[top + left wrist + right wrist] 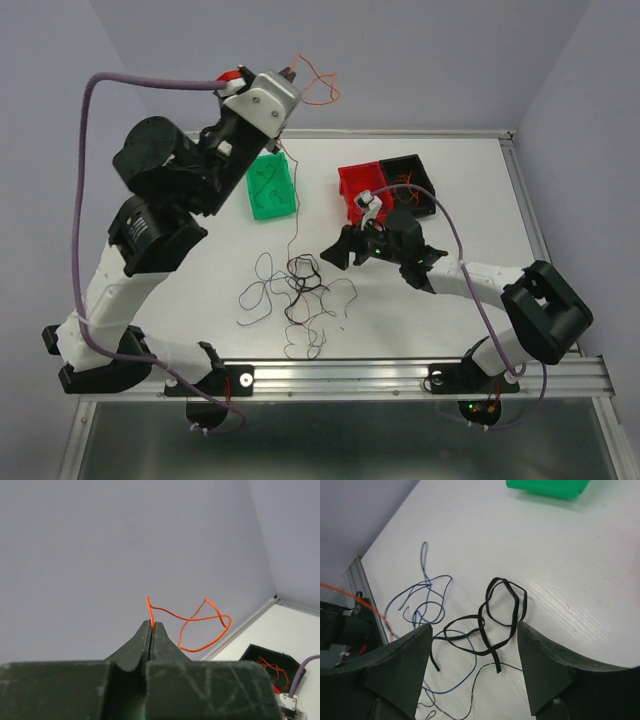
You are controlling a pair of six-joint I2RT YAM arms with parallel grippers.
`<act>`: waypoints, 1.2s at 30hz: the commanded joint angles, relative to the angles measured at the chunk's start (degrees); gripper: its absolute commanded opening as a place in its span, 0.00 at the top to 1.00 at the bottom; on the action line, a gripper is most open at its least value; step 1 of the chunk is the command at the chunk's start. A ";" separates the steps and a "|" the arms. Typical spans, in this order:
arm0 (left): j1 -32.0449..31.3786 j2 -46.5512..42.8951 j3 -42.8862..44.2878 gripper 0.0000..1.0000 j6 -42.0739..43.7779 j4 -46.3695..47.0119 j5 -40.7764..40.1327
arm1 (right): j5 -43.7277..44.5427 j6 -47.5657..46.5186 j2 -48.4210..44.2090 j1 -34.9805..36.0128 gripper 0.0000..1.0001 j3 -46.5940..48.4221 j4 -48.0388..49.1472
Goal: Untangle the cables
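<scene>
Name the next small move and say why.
Probably move the right gripper left and close on the hanging orange wire: its fingers stand open beside it, while the left gripper holds the orange wire pinched high.

An orange cable (192,619) curls in open loops in the air, one end pinched in the left gripper (151,625). The other cables (300,285) lie loosely tangled on the bench (480,190): a black one (481,612) in overlapping loops, with thin blue-purple strands (424,555) sprawled beside it.
</scene>
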 commanded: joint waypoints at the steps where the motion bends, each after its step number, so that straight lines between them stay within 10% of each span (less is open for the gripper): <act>1: -0.28 -5.70 -0.50 1.00 1.61 4.77 -2.82 | 7.94 -3.64 6.52 2.12 0.27 7.58 -5.01; 19: -0.19 -25.31 -18.88 1.00 4.33 9.08 -4.67 | 25.01 -9.17 27.99 12.23 0.29 25.52 -18.64; 25: -0.28 -28.47 -25.65 1.00 4.86 11.54 -6.33 | 27.82 -9.35 32.38 12.93 0.55 29.39 -20.48; 30: -0.28 -33.04 -32.06 1.00 4.52 13.03 -9.94 | 29.84 -9.61 31.43 13.02 0.98 32.72 -20.40; 36: -0.19 -42.79 -49.09 1.00 3.19 20.31 -14.76 | 35.72 -11.72 22.73 12.93 0.99 33.96 -20.40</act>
